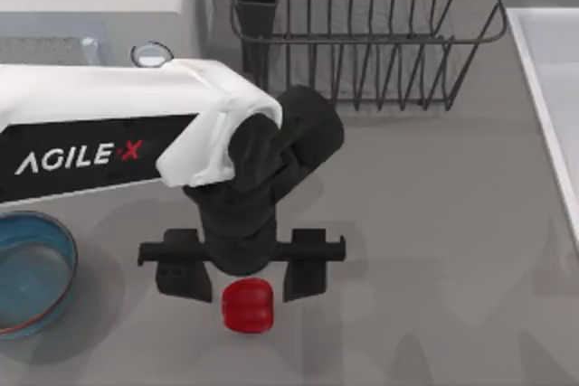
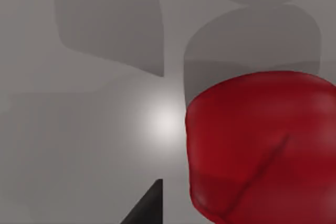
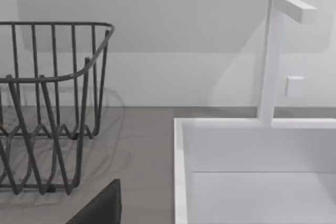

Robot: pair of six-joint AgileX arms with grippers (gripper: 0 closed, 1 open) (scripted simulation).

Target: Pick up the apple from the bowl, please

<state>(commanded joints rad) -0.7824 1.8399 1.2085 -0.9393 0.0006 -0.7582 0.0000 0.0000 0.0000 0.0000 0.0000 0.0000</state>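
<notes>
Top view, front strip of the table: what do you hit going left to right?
bowl → left gripper with the apple on the table beneath it, outside the bowl → bare grey table → white sink edge at the right.

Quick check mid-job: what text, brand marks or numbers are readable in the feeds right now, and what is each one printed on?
"AGILE·X": white letters with a red X, on the black panel of the left arm, top view.
No other words, numbers or signs appear: none on the apple, bowl, rack or sink.
</notes>
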